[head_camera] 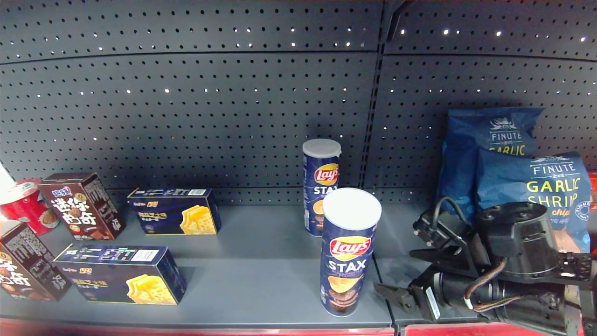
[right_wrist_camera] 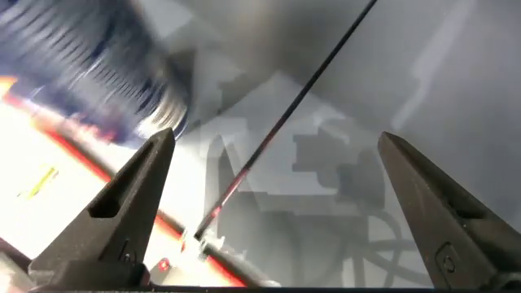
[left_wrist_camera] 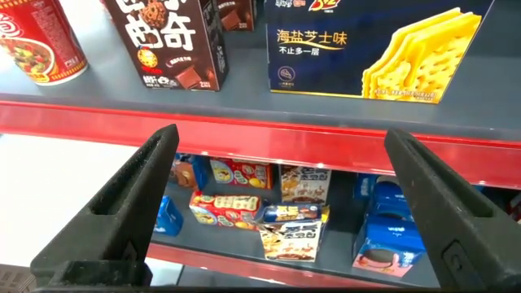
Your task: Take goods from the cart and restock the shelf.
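upright blue chip can (head_camera: 347, 261), white-topped

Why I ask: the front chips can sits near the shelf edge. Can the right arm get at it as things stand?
Likely yes: the right gripper hangs open right beside the front can, nothing between them on the shelf.

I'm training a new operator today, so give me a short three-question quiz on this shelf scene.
1. True or false: the front chip can and the rear chip can both stand upright on the shelf.
2. The right gripper is: A) open and empty; B) shut on a can; C) shut on a box.
3. How many blue cracker boxes lie on the shelf in the head view?
Key: 1 true; 2 A; 3 two.
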